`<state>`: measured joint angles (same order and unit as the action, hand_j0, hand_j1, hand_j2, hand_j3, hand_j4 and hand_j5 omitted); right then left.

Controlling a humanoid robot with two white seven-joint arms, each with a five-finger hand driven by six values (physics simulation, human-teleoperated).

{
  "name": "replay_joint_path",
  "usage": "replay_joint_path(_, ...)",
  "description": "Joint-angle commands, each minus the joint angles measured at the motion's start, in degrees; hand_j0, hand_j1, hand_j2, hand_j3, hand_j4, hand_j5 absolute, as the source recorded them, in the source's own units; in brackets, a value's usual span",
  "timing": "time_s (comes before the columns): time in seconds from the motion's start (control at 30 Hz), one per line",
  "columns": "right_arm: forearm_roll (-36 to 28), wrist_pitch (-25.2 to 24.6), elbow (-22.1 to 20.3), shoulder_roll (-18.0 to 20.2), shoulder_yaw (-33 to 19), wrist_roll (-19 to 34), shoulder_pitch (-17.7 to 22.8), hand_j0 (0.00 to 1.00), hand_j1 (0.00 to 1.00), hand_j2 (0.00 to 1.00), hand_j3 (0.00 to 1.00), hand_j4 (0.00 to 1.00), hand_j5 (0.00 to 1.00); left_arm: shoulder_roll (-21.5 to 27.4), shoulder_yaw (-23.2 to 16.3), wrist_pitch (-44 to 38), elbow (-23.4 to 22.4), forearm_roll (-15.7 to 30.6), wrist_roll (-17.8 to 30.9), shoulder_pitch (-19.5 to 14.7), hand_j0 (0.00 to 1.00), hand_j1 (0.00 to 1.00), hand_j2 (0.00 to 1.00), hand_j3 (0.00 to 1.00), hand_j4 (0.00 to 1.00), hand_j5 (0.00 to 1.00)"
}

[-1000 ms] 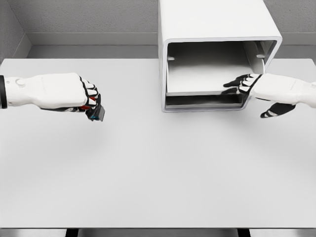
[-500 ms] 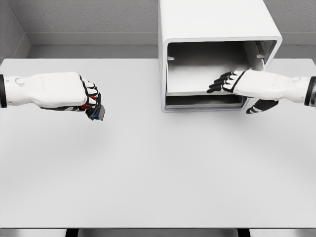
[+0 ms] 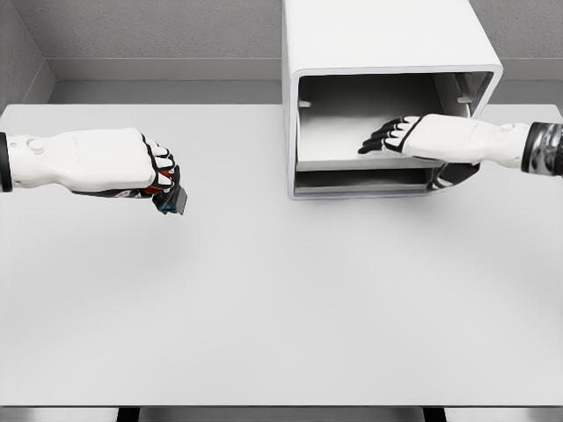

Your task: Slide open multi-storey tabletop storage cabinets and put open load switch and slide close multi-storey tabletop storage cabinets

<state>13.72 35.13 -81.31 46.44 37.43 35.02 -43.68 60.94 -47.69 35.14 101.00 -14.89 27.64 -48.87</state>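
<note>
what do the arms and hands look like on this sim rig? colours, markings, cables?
Both arms are smooth white shells with no visible cables. The left hand and right hand have white backs and black fingers crossed by white segment plates. The left arm has a small round fastener far from the hand and a dark band at the picture edge; the right forearm has a dark metallic-looking ring.

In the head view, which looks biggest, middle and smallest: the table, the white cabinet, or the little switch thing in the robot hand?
1. Table
2. White cabinet
3. Load switch, mostly hidden in the left robot hand
</note>
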Motion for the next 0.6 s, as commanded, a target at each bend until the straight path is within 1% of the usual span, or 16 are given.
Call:
replay_joint_path(0.0,0.08,-0.13,1.95,-0.83,1.68,-0.02,-0.09,1.0,1.0,1.0,1.0,1.0,1.0,0.05,0.06,-0.14,-0.01,0.3,-0.04,0.0,0.35,0.35,0.35,0.35,0.35,0.35)
replay_joint_path(0.03,1.13,-0.13,2.03,-1.44,1.94,-0.02,-0.44,1.0,1.0,1.0,1.0,1.0,1.0,0.05,0.06,-0.14,-0.01,0.3,-0.04,0.0,0.35,0.35,0.35,0.35,0.35,0.35)
replay_joint_path(0.13,1.66,-0.13,1.86,-1.09,2.21,-0.02,-0.44,1.0,1.0,1.0,1.0,1.0,1.0,0.05,0.06,-0.14,-0.01,0.3,-0.04,0.0,0.35,0.35,0.35,0.35,0.35,0.35)
replay_joint_path(0.4,2.1,-0.13,-0.69,-0.65,2.03,-0.02,0.0,1.0,1.0,1.0,1.0,1.0,1.0,0.05,0.06,-0.14,-0.01,0.3,-0.04,0.0,0.35,0.35,0.35,0.35,0.35,0.35)
replay_joint_path(0.43,2.02,-0.13,-1.83,1.19,1.77,-0.02,0.26,1.0,1.0,1.0,1.0,1.0,1.0,0.05,0.06,-0.14,-0.01,0.3,-0.04,0.0,0.35,0.35,0.35,0.35,0.35,0.35)
replay_joint_path(0.57,1.93,-0.13,-3.85,2.24,0.45,-0.02,1.32,1.0,1.0,1.0,1.0,1.0,1.0,0.14,0.06,-0.14,-0.01,0.3,-0.04,0.0,0.35,0.35,0.35,0.35,0.35,0.35)
